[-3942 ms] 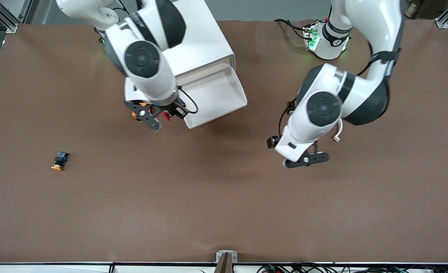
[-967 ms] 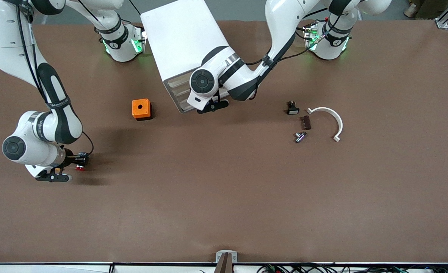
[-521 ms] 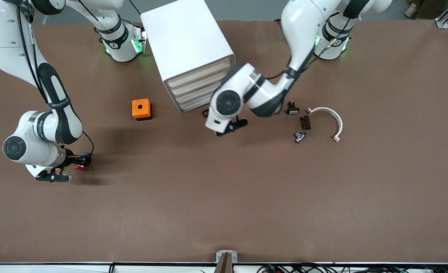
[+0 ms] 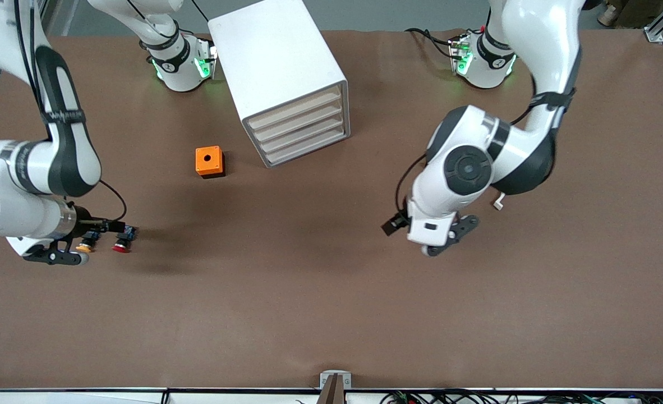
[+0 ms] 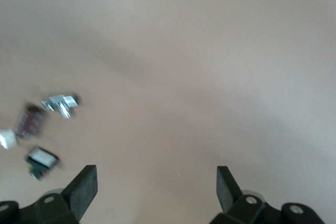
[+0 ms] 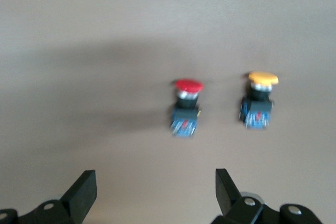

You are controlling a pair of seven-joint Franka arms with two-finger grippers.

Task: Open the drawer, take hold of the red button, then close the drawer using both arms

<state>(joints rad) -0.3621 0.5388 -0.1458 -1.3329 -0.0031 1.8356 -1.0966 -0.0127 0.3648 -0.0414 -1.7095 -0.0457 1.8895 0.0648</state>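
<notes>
The red-capped button lies on the table near the right arm's end, beside a like button with an orange-yellow cap. My right gripper hovers just short of the red button, open and holding nothing. The white cabinet stands near the robots' bases. All of its cream drawer fronts sit flush, so the drawer is shut. My left gripper is open and empty above bare table, well away from the cabinet, toward the left arm's end.
An orange cube with a hole sits beside the cabinet, toward the right arm's end. In the left wrist view a silver part, a brown part and a black-and-white part lie together. The left arm covers them in the front view.
My right gripper has opened and let go of the red button, then lifted back from it. The left arm has swung away from the cabinet front toward its own end. The drawer is pushed in.
</notes>
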